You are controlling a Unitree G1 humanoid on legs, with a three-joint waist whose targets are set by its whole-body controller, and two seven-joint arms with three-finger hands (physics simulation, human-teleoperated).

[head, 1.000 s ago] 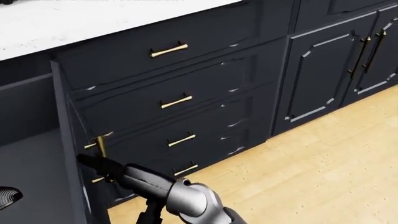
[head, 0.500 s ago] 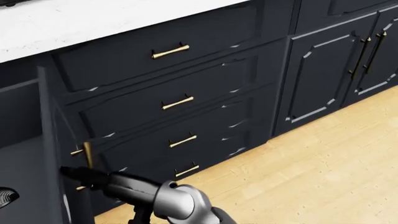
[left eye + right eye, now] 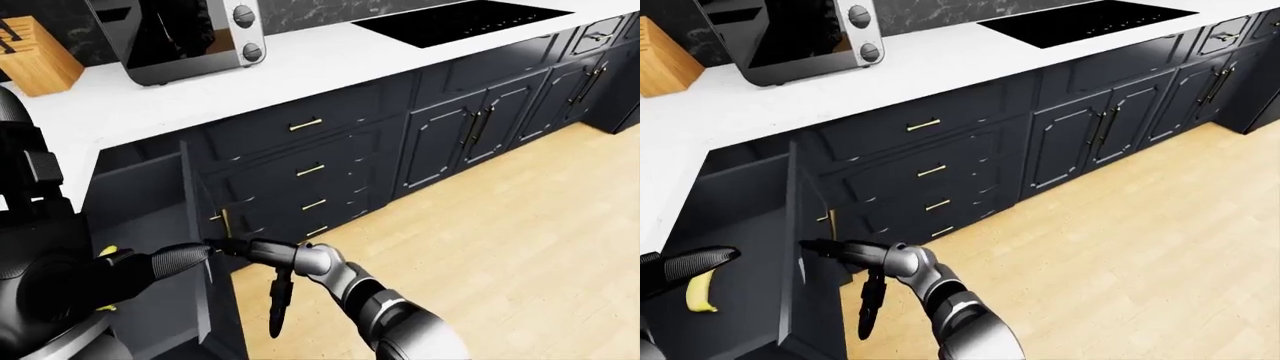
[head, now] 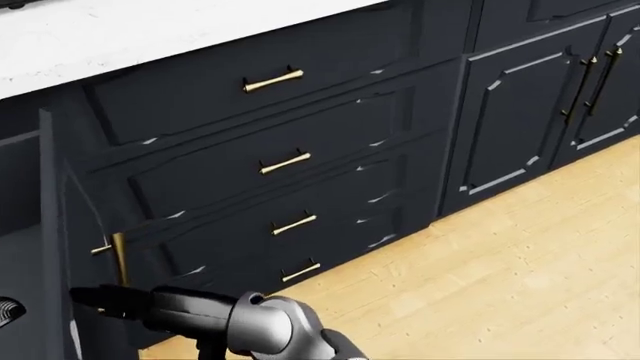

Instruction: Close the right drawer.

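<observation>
- Left-eye view: the right drawer (image 3: 150, 225) stands pulled out under the worktop's (image 3: 200, 97) left end. The right robot hand (image 3: 225, 246) reaches to the drawer front by its brass handle (image 3: 222, 222); we cannot tell whether the fingers are apart or together. The left robot hand (image 3: 185, 255) hangs over the drawer's open top, grip unclear; we judge it could be caught if the drawer shuts.
- Head view: right robot hand (image 4: 90, 298) sits low near the front's bottom corner; an off-centre push may skew or jam the drawer.
- Right-eye view: a banana (image 3: 700, 292) lies inside; it may roll.
</observation>
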